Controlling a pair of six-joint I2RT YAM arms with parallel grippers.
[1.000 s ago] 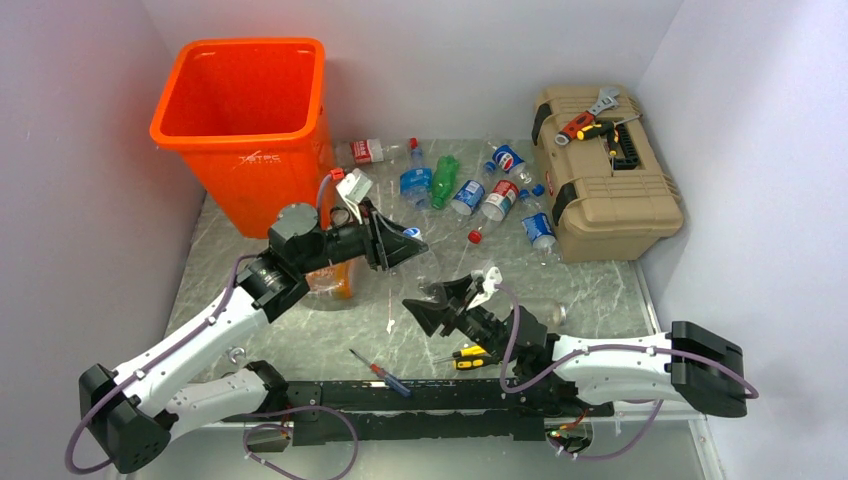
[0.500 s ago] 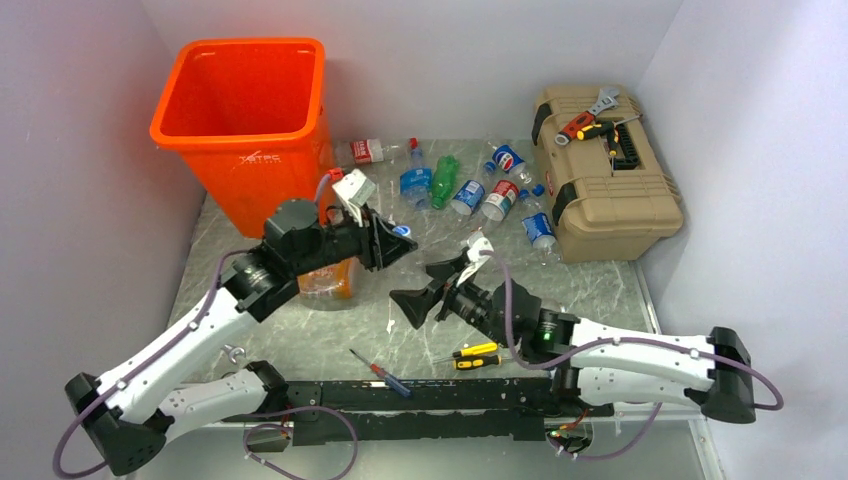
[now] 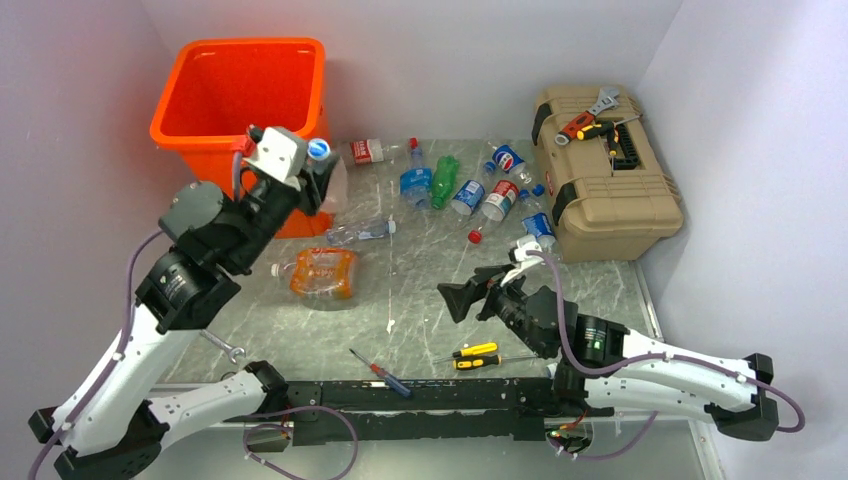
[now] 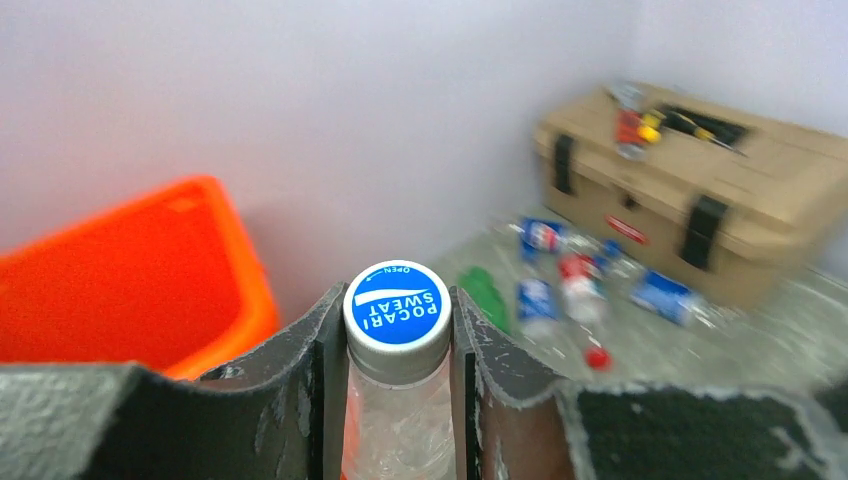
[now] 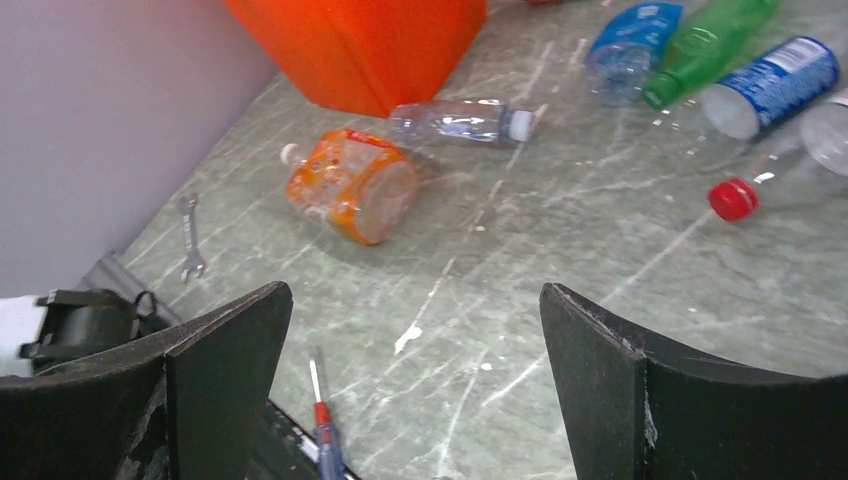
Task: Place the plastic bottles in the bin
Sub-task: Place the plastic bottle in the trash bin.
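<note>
Left gripper (image 3: 316,168) is moving up from mid-table to 11 o'clock since the earlier frames and is now hanging at the near-right corner of the orange bin (image 3: 190,135). Its fingers are pinching the neck of a clear Pocari Sweat bottle (image 4: 396,312), blue cap showing between them; the bottle is held up beside the bin rim, not inside.

Right gripper (image 5: 415,300) is shifting toward 3 o'clock, fingers spreading wide and holding nothing, hovering over bare table.

Orange-labelled bottle (image 3: 322,275) is lying on its side at 9 o'clock of centre, with a small clear bottle (image 3: 360,230) just beyond it. More bottles (image 3: 460,185) are lying scattered at 12 o'clock, beside the tan toolbox (image 3: 605,175) at 2 o'clock.

Three screwdrivers (image 3: 475,355) are lying at 6 o'clock.
</note>
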